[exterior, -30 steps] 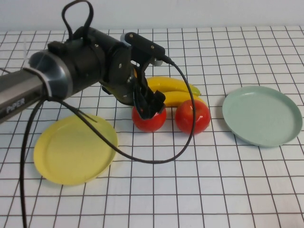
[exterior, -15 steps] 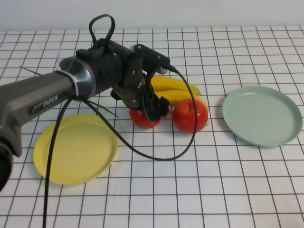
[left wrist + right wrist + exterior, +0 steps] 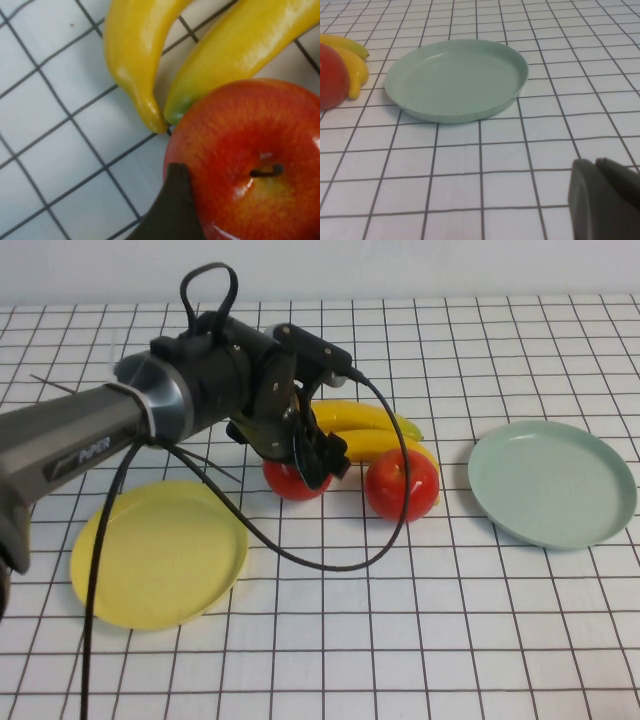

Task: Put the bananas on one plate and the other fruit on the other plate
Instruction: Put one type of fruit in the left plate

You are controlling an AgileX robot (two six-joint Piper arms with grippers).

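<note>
My left gripper is shut on the left red apple, between the yellow plate and the second red apple. In the left wrist view one dark finger presses the apple's side, next to the tips of the two yellow bananas. The bananas lie just behind the apples. The pale green plate is at the right and holds nothing. My right gripper is shut and empty, low over the table in front of the green plate; it is out of the high view.
The left arm's black cable loops over the table in front of the apples. The yellow plate holds nothing. The checked tablecloth runs bare across the front.
My left gripper has shifted left toward the yellow plate, with the left apple moving along in it and away from the second apple. The second apple and bananas stay put.
</note>
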